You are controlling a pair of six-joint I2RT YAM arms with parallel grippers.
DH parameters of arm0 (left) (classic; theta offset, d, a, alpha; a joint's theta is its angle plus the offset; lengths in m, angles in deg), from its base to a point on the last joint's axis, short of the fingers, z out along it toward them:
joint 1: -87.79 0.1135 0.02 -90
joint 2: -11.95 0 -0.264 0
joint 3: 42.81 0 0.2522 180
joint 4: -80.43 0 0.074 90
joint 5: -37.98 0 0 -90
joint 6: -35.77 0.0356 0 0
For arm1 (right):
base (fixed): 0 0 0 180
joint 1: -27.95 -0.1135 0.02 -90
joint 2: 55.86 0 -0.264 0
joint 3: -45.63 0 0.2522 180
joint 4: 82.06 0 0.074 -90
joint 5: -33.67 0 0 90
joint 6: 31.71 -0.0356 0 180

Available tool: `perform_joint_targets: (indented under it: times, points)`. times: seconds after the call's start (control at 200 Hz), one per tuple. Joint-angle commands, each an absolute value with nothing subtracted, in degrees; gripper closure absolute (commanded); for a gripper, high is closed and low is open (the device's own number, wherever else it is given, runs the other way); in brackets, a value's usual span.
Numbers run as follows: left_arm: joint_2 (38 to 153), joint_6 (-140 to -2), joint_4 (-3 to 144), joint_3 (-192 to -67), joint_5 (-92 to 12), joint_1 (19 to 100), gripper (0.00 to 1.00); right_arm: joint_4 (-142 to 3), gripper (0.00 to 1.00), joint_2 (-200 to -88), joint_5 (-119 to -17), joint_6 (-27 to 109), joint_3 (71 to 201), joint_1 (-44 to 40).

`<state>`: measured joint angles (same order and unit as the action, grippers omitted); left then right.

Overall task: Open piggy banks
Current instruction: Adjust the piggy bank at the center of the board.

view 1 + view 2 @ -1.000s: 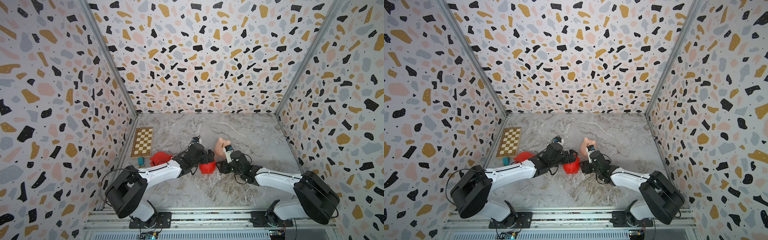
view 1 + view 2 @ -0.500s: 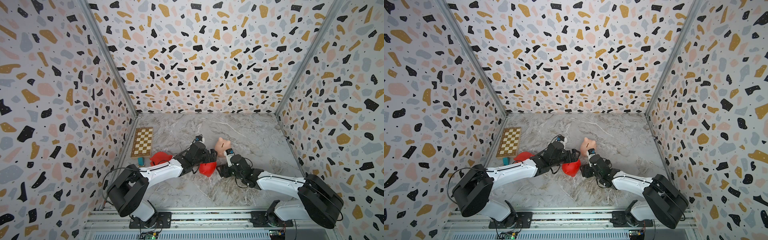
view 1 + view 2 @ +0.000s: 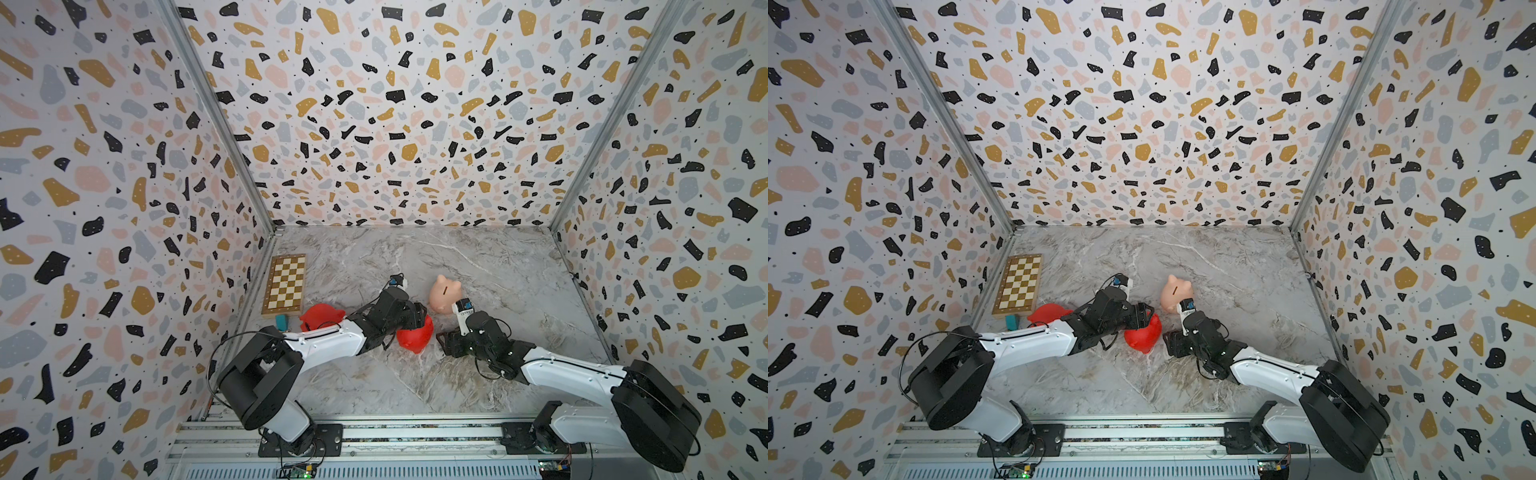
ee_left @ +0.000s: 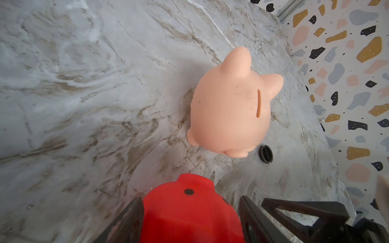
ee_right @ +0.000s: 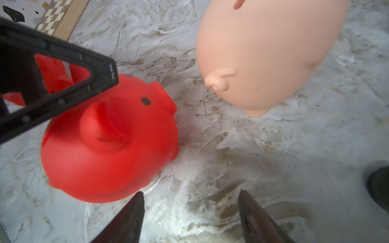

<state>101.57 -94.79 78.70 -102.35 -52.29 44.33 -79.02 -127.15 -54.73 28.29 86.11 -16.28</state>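
**A grip and a gap**

The left gripper (image 4: 190,199) clamps a glossy red plastic piggy bank (image 5: 109,147) on the marble tabletop (image 3: 498,270). At its three o'clock the right gripper (image 5: 190,192) gapes empty. A peach-pink plastic piggy bank (image 3: 444,293) stands at one o'clock, a second red one (image 3: 320,315) at nine.

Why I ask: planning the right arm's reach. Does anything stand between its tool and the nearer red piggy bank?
Nothing visible: only bare tabletop lies between the open right tool and that red piggy bank, which the left tool grips.
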Motion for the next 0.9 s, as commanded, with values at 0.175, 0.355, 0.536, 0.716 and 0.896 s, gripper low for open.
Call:
perform_joint_targets:
  times: [0.175, 0.355, 0.536, 0.716, 0.896]
  points:
    - [105.8, -97.0, 90.9, -96.3, -46.7, 47.6, 0.50, -78.9, 0.29, -126.8, -56.2, 28.5, 86.5, -15.8]
    - [106.0, -96.3, 92.2, -95.0, -44.2, 49.5, 0.56, -80.0, 0.30, -127.2, -58.2, 28.6, 86.2, -15.8]
    - [107.1, -95.4, 94.9, -93.9, -41.3, 52.6, 0.57, -80.1, 0.31, -126.7, -58.8, 28.7, 86.1, -15.9]
    - [108.6, -96.4, 101.0, -90.8, -38.1, 56.0, 0.55, -80.2, 0.31, -126.1, -59.6, 29.2, 86.5, -16.0]
    - [107.8, -95.9, 103.4, -88.1, -37.0, 58.2, 0.56, -80.0, 0.32, -125.6, -59.6, 29.4, 86.7, -15.9]
